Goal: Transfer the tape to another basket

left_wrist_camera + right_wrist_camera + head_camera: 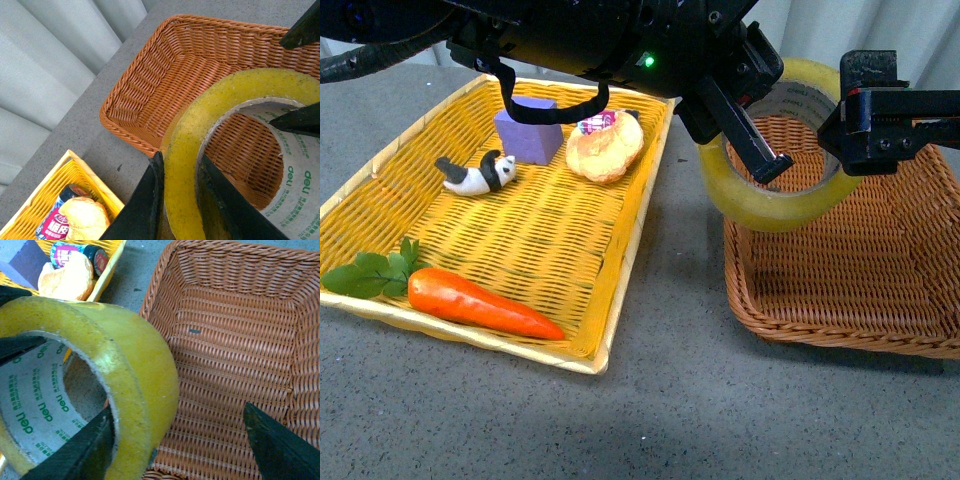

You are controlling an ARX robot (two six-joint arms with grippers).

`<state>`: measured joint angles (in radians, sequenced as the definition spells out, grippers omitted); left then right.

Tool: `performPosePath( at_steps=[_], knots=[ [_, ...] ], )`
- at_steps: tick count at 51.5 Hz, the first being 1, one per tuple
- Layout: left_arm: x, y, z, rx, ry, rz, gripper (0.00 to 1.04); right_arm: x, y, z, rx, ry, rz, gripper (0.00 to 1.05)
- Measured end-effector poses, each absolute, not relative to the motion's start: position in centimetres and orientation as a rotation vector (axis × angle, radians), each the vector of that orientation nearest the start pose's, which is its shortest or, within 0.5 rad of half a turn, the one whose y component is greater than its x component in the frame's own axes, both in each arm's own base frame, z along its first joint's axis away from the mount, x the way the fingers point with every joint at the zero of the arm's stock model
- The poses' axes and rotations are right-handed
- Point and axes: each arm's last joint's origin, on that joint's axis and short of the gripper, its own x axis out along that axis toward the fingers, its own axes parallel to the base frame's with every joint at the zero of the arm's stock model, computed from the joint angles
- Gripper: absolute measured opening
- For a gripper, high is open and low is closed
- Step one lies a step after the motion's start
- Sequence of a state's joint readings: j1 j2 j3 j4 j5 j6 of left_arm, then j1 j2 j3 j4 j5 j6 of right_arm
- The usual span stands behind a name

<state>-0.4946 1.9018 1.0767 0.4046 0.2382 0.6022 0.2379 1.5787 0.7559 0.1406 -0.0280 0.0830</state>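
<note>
Tape (pixel 772 208) hangs above the basket's (pixel 820 322) left side, its wall pinched between the left hand's (pixel 180 156) fingers, while the right hand (pixel 177 410) gapes wide astride the opposite wall.

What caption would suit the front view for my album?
Left pincer holds the tape roll over the rim of the wicker basket, beside the yellow tray.

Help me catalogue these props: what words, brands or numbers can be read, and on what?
"deli" in green, repeated around the cardboard core of the tape.
Small green characters beside it: too small to read.
White characters on the red-labelled can in the yellow tray: too blurred to read.
</note>
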Motion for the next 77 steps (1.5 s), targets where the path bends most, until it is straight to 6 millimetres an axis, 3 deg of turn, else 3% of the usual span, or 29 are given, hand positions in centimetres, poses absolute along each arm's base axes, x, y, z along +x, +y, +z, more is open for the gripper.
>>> performPosePath(
  at_steps=[8, 13, 18, 27, 40, 55, 77],
  knots=[
    [35.1, -19.9, 17.5, 0.622, 0.196, -0.833, 0.15, 29.7, 7.5, 16.7, 0.022, 0.708, 0.249, 0.4],
    [35.1, -20.0, 17.5, 0.619, 0.196, -0.837, 0.15, 29.7, 7.6, 16.6, 0.029, 0.712, 0.251, 0.25],
    [35.1, -20.1, 17.6, 0.604, 0.193, -0.842, 0.14, 29.7, 7.6, 16.5, 0.039, 0.718, 0.238, 0.17],
    [34.9, -20.7, 17.8, 0.641, 0.291, -0.761, 0.15, 29.8, 7.6, 16.3, 0.049, 0.727, 0.228, 0.15],
    [35.0, -20.3, 18.0, 0.646, 0.284, -0.721, 0.53, 30.2, 6.6, 15.7, 0.022, 0.731, 0.183, 0.15],
    [36.1, -17.4, 19.2, 0.501, 0.282, -0.54, 1.0, 31.5, 4.0, 13.2, 0.014, 0.795, 0.087, 0.15],
    [35.8, -13.3, 19.2, 0.362, 0.315, -0.332, 0.98, 34.3, 2.0, 9.4, 0.043, 0.888, 0.046, 0.15]
  ],
)
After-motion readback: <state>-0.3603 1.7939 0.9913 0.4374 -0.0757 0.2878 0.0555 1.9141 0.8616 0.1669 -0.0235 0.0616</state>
